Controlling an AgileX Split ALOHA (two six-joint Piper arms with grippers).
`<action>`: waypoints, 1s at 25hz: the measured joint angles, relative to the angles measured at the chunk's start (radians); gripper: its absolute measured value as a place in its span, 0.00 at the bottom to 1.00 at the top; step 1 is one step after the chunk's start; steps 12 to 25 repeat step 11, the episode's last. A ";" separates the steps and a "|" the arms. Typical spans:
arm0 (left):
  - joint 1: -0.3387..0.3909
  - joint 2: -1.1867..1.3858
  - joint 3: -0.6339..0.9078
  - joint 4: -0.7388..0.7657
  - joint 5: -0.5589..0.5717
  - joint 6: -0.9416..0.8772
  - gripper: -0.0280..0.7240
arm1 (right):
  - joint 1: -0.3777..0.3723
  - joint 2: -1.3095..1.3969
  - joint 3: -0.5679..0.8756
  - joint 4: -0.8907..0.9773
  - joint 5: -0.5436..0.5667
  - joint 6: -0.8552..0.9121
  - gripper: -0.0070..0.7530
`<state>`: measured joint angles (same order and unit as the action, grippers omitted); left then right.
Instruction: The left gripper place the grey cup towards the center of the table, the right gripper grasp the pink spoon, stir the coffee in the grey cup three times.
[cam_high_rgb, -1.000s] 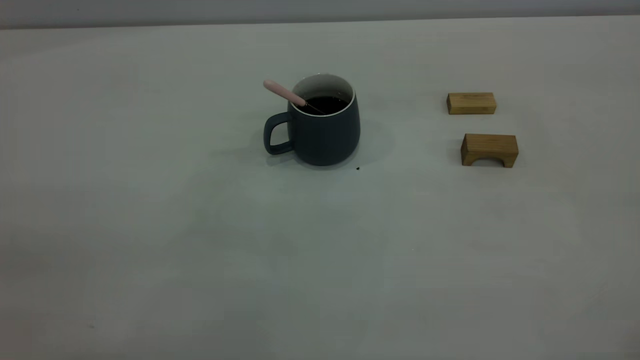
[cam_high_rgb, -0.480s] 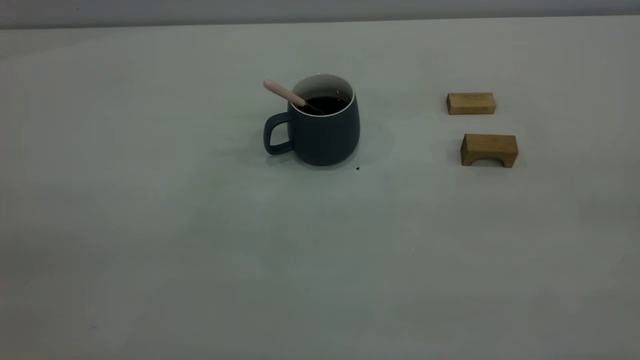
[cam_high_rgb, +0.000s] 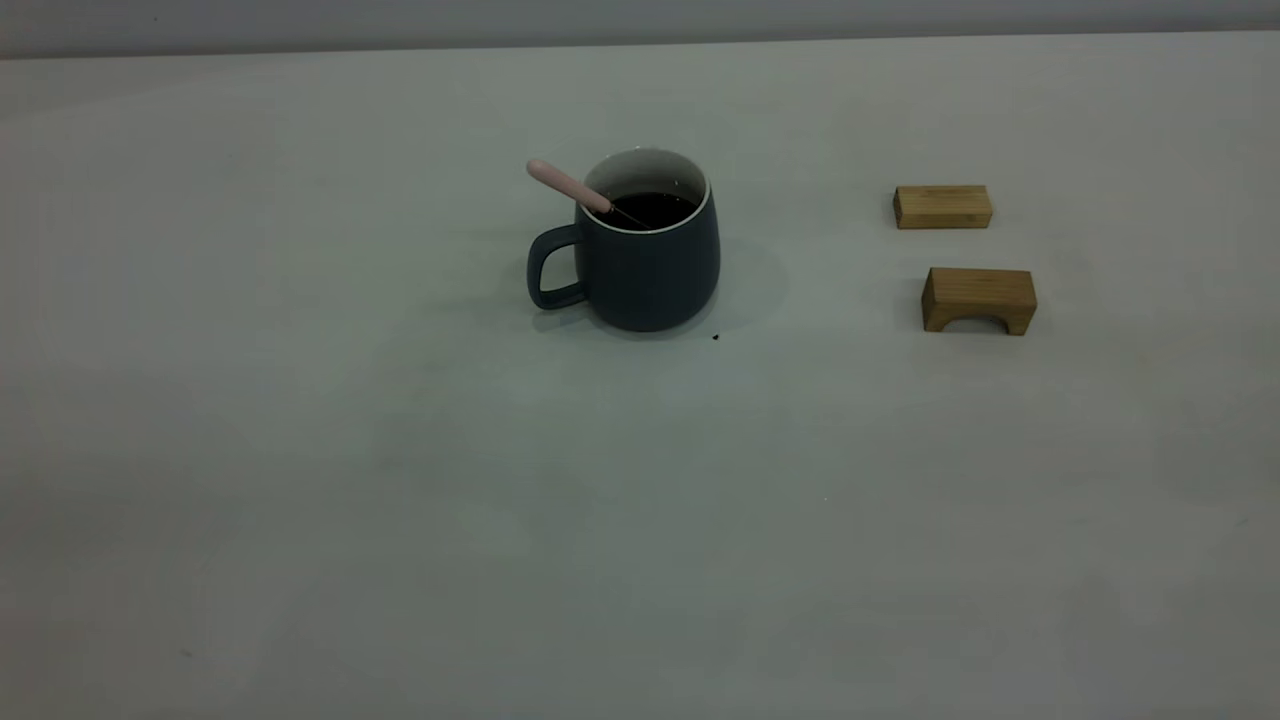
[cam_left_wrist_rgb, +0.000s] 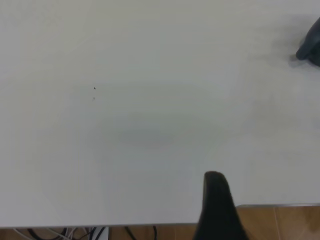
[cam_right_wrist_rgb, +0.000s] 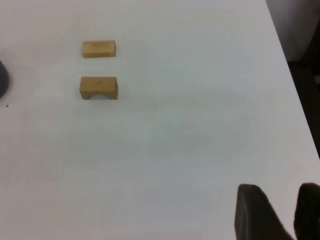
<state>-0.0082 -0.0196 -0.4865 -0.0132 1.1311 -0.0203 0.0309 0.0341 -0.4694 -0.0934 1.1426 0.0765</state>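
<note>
The grey cup stands upright on the table, a little behind the middle, its handle toward the left. Dark coffee fills it. The pink spoon leans in the cup, its bowl under the coffee and its pink handle sticking out over the rim above the cup's handle. Nothing holds cup or spoon. No arm shows in the exterior view. My left gripper hangs over the table's near edge, far from the cup. My right gripper is half closed, well away from the cup's rim.
Two wooden blocks lie right of the cup: a flat one behind and an arched one in front. A dark speck sits by the cup's base. The right wrist view shows the table's side edge.
</note>
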 joint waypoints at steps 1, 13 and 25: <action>0.000 0.000 0.000 0.000 0.000 0.000 0.79 | 0.000 0.000 0.000 0.000 -0.003 0.000 0.32; 0.000 0.000 0.000 0.000 0.000 0.000 0.79 | 0.000 0.000 0.000 0.000 -0.007 0.000 0.32; 0.000 0.000 0.000 0.000 0.000 0.000 0.79 | 0.000 0.000 0.000 0.000 -0.007 0.000 0.32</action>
